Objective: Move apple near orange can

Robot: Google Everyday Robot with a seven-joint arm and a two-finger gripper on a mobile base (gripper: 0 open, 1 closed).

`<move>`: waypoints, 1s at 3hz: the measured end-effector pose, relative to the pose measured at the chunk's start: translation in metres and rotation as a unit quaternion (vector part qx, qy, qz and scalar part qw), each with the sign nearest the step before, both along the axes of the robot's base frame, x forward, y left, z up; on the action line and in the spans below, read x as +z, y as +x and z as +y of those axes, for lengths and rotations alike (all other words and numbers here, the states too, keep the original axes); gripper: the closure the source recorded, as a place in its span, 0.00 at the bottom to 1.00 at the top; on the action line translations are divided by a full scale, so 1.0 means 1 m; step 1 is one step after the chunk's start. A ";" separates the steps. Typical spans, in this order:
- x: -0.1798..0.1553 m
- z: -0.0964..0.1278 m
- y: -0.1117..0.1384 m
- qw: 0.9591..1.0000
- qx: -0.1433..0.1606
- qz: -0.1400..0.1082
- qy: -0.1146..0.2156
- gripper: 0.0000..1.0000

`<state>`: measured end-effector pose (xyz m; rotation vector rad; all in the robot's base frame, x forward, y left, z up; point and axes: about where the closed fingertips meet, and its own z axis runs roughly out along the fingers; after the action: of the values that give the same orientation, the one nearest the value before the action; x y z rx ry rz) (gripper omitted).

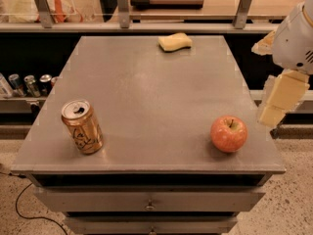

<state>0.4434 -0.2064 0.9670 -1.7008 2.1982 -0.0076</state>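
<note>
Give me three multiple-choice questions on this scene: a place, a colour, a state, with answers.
1. Where on the table is the apple? A near right corner; B far left corner; C centre.
2. The sponge is: A blue; B green; C pale yellow.
3. The orange can is: A lying down; B standing upright; C crushed flat.
Answers: 1 A, it sits by the front right edge. 2 C, its colour is plain. 3 B, top up, while the gripper hangs beyond the table's right side.

Cream, blocky end effector (279, 101) at right
</note>
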 end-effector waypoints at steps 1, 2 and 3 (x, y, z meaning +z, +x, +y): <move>-0.017 0.012 0.003 1.000 0.010 0.011 0.023 0.00; -0.037 0.018 0.001 0.999 0.015 0.023 0.037 0.00; -0.061 0.018 0.000 0.999 0.013 0.037 0.037 0.00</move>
<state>0.4431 -0.1887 0.9060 -1.7146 2.1997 0.1432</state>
